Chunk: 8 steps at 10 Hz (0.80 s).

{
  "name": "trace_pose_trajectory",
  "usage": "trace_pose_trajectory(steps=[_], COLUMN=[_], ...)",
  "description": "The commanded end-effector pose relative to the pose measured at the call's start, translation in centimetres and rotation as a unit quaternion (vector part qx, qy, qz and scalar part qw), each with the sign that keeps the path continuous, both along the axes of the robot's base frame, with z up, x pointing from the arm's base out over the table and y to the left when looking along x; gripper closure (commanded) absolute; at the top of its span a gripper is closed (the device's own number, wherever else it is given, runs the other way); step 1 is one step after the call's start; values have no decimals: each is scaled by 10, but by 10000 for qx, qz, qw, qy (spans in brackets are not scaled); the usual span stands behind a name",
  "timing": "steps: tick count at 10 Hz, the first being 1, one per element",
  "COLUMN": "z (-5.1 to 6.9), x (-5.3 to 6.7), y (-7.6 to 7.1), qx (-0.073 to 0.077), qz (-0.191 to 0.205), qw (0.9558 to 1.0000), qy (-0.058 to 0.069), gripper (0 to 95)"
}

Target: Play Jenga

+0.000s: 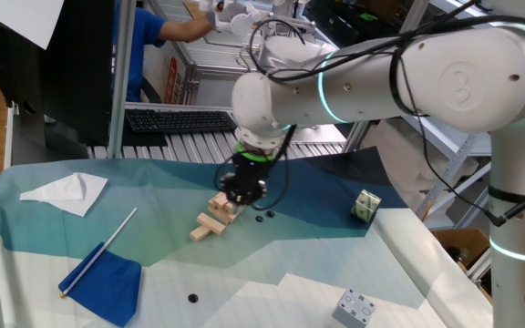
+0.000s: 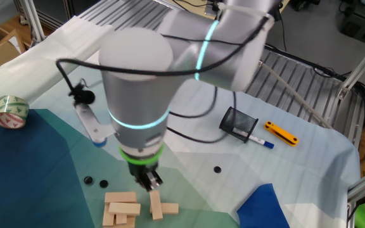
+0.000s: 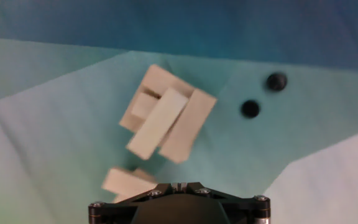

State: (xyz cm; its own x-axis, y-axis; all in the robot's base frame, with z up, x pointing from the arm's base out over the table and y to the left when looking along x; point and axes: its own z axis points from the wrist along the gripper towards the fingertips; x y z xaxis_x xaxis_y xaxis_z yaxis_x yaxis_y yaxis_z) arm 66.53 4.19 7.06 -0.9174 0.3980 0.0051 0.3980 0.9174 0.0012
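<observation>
jenga point(image 1: 219, 211) pile sits mid worktop point(image 1: 272, 273) on the teal cloth, low and messy, blocks crosswise; in the hand view the main stack point(image 3: 166, 121) has one block lying diagonal on top, and a couple of loose blocks point(image 3: 128, 182) lie just beside it, apart from the stack. in the other fixed view the loose pieces point(image 2: 159, 206) sit right next to the pile point(image 2: 121, 208).

gripper point(image 2: 149, 182) hangs just above the pile, pointing down, near the gap between stack and loose blocks. fingers look close together in the other fixed view but the tips are small and dark; cannot tell how far open, and nothing is clearly held. hand view shows only the gripper body point(image 3: 179, 205), no fingertips.

risks, as judgement: top diagonal block looks loosely seated, so a descent slightly off centre could knock it off or shove the whole stack sideways. loose blocks so near could get clipped by a finger or jam the grasp. cloth may let blocks slide when pushed. two small black dots point(image 3: 263, 94) sit near the stack, probably harmless. green-and-white roll of tape and grey metal block point(image 1: 355, 308) are well apart, no issue.
</observation>
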Motion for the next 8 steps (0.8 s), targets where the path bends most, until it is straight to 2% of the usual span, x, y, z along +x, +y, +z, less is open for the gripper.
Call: trace_pose_trajectory(steps=[1, 2, 3, 5, 8], z=[0, 1, 1, 2, -4], x=[5, 5, 5, 4, 7], y=[-25, -25, -26, -28, -40], qx=[-5, -18, -129, -195, -360], qz=[258, 286, 351, 268, 318], qw=[9997, 9996, 9993, 9994, 9988], qy=[37, 31, 13, 50, 7], gripper=[950, 950, 950, 950, 950])
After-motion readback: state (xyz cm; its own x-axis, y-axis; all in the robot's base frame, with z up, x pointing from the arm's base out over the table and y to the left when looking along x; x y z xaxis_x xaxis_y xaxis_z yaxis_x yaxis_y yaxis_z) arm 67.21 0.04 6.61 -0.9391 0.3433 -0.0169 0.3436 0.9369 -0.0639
